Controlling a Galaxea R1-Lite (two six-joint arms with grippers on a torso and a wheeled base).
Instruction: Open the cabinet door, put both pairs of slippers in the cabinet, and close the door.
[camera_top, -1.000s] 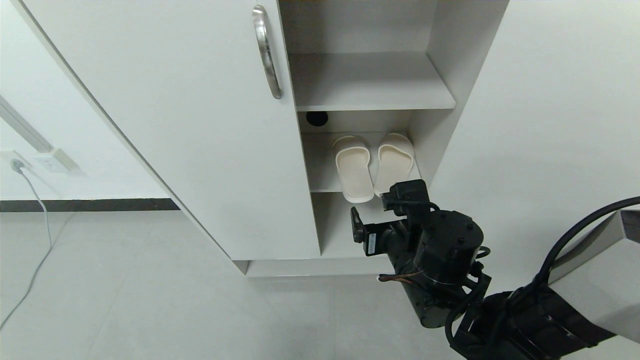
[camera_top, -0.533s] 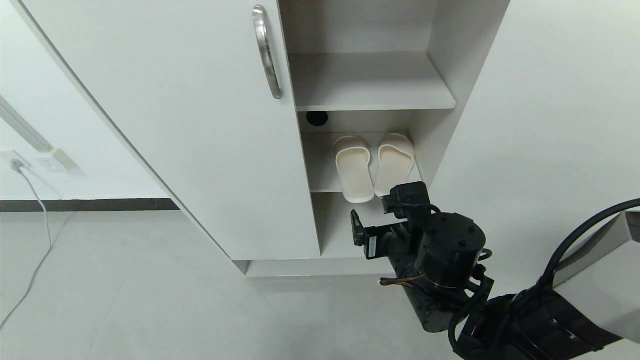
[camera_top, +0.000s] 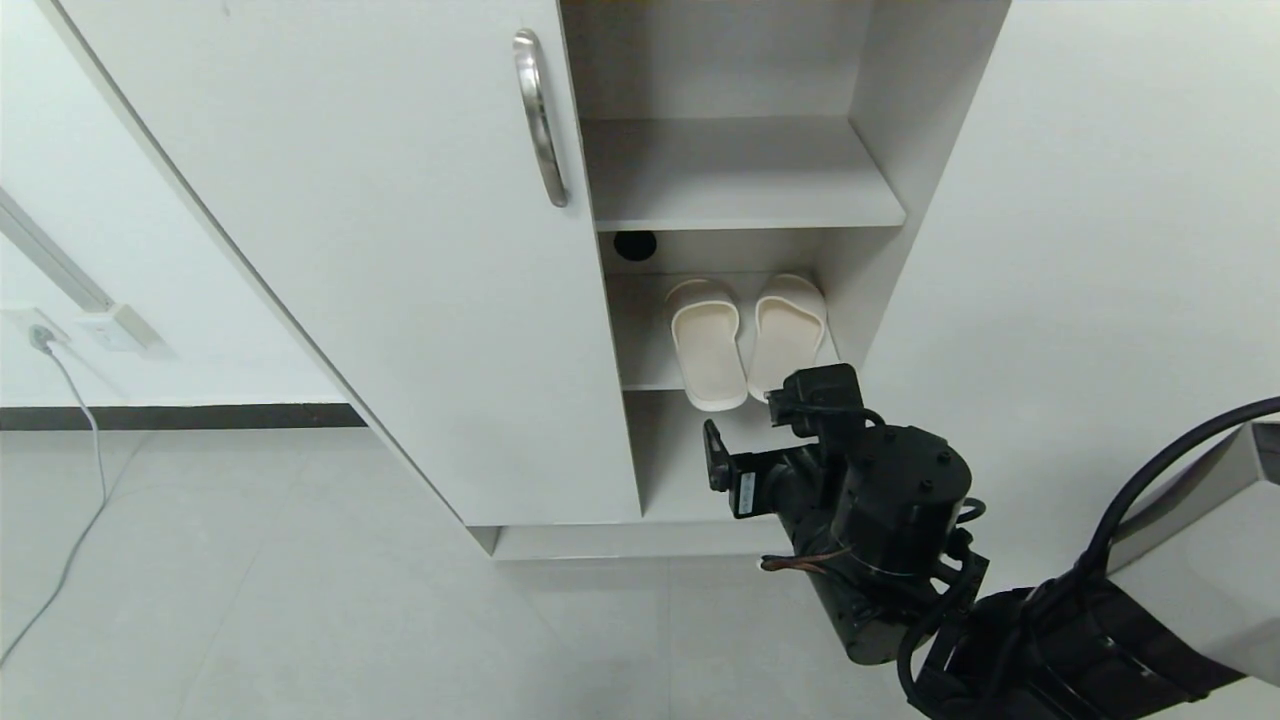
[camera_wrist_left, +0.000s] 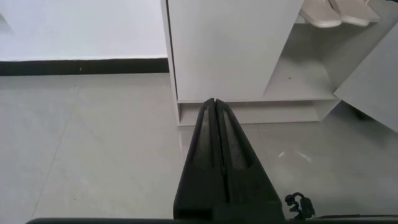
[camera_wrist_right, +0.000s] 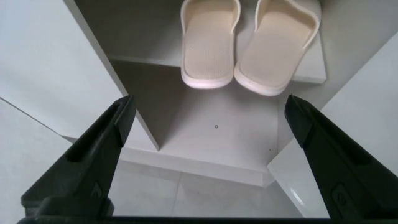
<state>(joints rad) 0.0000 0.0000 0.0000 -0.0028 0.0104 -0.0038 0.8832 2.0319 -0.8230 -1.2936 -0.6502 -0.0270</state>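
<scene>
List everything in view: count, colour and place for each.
cabinet: one, white, straight ahead
cabinet doors: two, white, the left one closed, the right one swung open
handle: one, silver, upright near the left door's edge
shelves: two, white, inside the cabinet
slippers: one pair, cream, side by side on the lower shelf, heels at its front edge
round hole: one, dark, in the back panel above the slippers
socket: one, white, low on the left wall
cable: one, grey, hanging beside the socket
floor: grey tiles
left gripper: black, shut, over the floor before the cabinet
right gripper: black, open, empty, before the bottom compartment
</scene>
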